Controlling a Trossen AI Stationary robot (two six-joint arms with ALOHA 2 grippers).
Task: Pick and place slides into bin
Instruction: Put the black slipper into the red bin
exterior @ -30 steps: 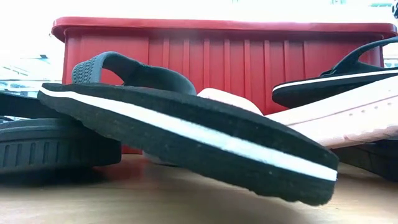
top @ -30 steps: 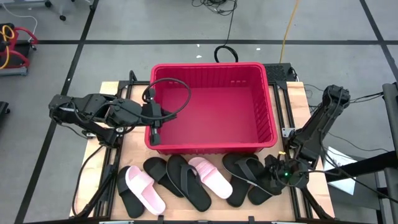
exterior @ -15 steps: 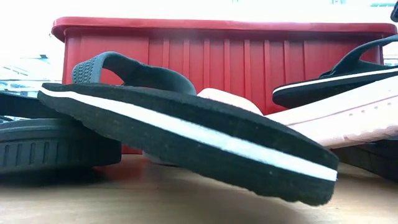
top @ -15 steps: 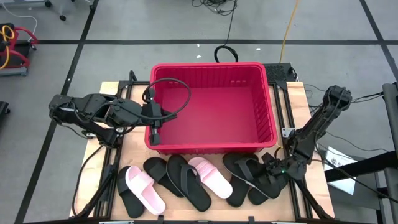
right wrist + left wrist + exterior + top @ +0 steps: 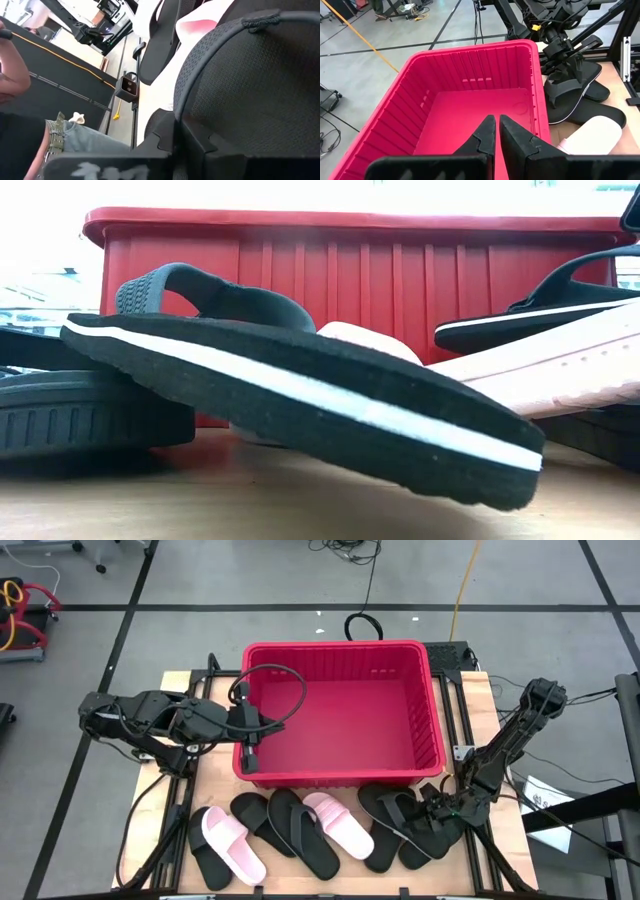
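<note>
The red bin stands at the table's middle and nothing shows inside it. Several black slides and two pink ones lie in a row along its near side. One pink slide is at the left and the other is in the middle. At the right end, a black slide lies over another black slide, and my right gripper is shut on it. My left gripper hangs shut over the bin's left rim and holds nothing. My right gripper pinches the black slide's wide strap at its edge between its two fingers. The fingers come nearly level from the table's right side, slanting a little down. The slide's sole still rests on the black slide under it.
The bin's near wall rises close behind the row of slides. In the low view, a black slide with a white stripe leans across the front. A person stands beyond the table's edge in the right wrist view.
My right gripper has moved down and toward the table's left, onto the black slides at the right end of the row. My left arm has kept still.
</note>
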